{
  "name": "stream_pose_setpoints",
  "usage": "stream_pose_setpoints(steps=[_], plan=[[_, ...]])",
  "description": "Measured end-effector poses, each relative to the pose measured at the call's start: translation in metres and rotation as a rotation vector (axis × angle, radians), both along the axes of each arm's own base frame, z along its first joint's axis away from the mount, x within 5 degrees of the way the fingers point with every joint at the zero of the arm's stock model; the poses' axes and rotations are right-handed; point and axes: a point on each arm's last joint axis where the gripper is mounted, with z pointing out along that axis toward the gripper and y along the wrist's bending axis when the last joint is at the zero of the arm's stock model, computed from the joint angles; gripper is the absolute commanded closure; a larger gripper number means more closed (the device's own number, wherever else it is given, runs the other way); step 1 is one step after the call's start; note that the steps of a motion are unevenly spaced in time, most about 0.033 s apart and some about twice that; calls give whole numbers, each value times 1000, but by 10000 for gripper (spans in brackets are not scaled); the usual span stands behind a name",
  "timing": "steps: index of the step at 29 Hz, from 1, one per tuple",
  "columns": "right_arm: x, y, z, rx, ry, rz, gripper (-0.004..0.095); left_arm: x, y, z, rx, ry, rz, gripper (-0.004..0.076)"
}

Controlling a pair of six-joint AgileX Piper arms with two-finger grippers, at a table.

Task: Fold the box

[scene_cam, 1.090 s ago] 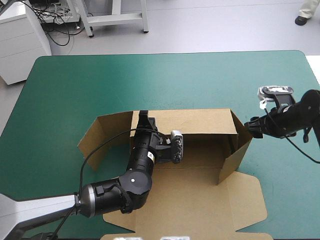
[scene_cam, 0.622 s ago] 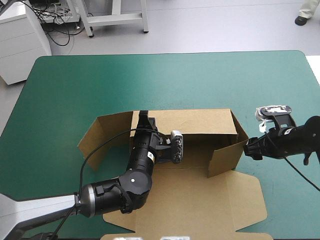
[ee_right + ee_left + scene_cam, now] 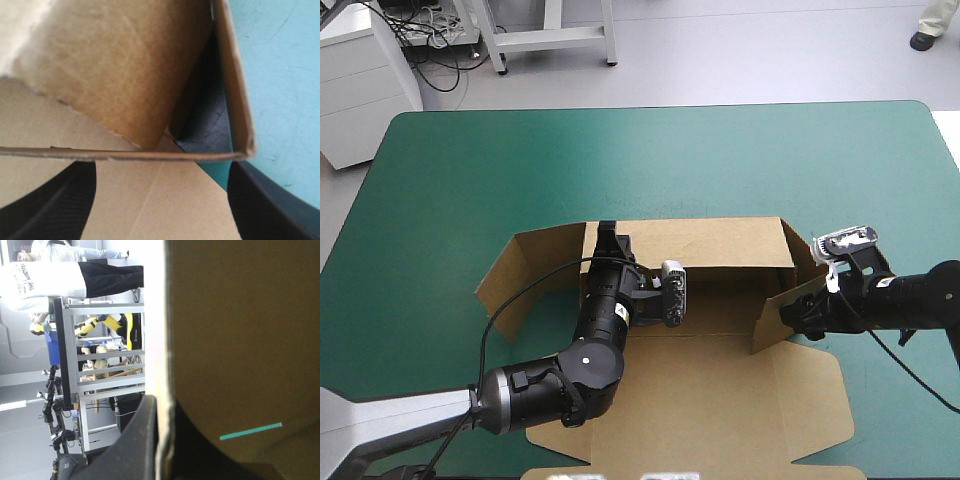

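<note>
The brown box lies in the middle of the teal-green table, its lid flat toward the near edge and its back wall raised. My left gripper is shut on the back wall's left end. In the left wrist view the board's edge runs between the black fingers. My right gripper is open at the box's right end, against the small end flap, which stands turned inward. In the right wrist view that flap's corner lies just ahead of the gripper.
The box's left side flap lies spread toward the table's left. The right side wall stands behind my right gripper. Bare teal-green cover stretches to the far edge. A white cabinet stands beyond the far left corner.
My right gripper has come toward the near edge and to the left, into the box's right end. The end flap has swung inward with it. The left arm has not moved.
</note>
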Motion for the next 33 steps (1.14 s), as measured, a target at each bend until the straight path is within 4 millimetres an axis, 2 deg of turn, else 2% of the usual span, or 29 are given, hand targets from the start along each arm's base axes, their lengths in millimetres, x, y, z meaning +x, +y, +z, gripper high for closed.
stream_pose_setpoints(steps=[18,28,33], plan=[[-8,8,1,80,49,73,237,0,0,0,-9,2,4,756],[-25,10,15,82,-17,79,237,0,0,0,-9,2,4,756],[-26,10,18,89,-18,56,237,0,0,0,-9,2,4,756]])
